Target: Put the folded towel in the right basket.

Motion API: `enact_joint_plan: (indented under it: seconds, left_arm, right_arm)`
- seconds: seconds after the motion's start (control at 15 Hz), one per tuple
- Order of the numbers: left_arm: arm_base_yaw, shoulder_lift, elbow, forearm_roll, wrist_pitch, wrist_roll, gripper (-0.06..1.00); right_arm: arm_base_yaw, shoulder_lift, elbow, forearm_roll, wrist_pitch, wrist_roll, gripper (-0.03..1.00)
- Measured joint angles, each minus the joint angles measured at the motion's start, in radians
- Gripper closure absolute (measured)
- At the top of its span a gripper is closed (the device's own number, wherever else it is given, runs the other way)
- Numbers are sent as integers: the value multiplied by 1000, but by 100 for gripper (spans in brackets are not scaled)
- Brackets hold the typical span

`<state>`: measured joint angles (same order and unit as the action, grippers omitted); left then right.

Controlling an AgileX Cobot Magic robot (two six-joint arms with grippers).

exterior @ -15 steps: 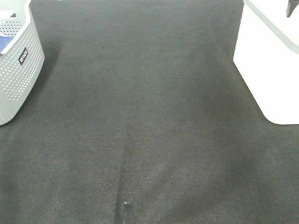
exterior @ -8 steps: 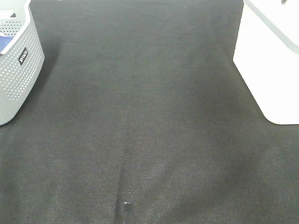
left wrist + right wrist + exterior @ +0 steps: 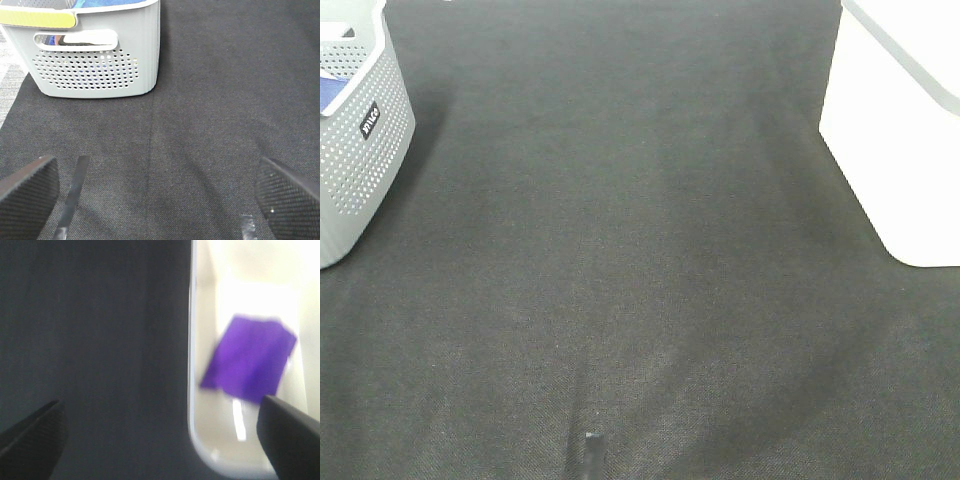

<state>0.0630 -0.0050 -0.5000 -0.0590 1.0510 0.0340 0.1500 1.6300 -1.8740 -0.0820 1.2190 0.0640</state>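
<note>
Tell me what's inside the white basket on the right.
A purple towel lies on the floor of the white basket, blurred in the right wrist view. The high camera sees only its outer wall, so the rest of the inside is hidden.

It looks like a robot test room: a dark grey cloth-covered bench [image 3: 640,250], a grey plastic basket with holes [image 3: 360,170], and a smooth white plastic basket [image 3: 890,170].

— How do we hold our left hand [image 3: 156,200]?
— Wide open. One dark, textured jaw sits at each side of the wrist view, and the hand tilts forward rather than straight down.
— And our right hand [image 3: 160,437]?
— Spread just as wide, jaws far apart, tilted well away from straight down. Its view is blurred.
</note>
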Motion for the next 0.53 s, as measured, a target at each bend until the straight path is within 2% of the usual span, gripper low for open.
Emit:
enact_joint_plan:
  seconds: [0.07, 0.13, 0.33, 0.53]
  left_arm:
    - [0, 0, 0, 0, 0, 0, -4]
    - [0, 0, 0, 0, 0, 0, -4]
    - [0, 0, 0, 0, 0, 0, -4]
    - [0, 0, 0, 1, 0, 0, -4]
  right_arm:
    - [0, -158, 221, 1, -2, 9, -1]
    - [0, -286, 365, 2, -3, 15, -1]
    - [0, -670, 797, 6, -87, 16, -1]
    - [0, -1036, 1091, 9, -121, 15, -1]
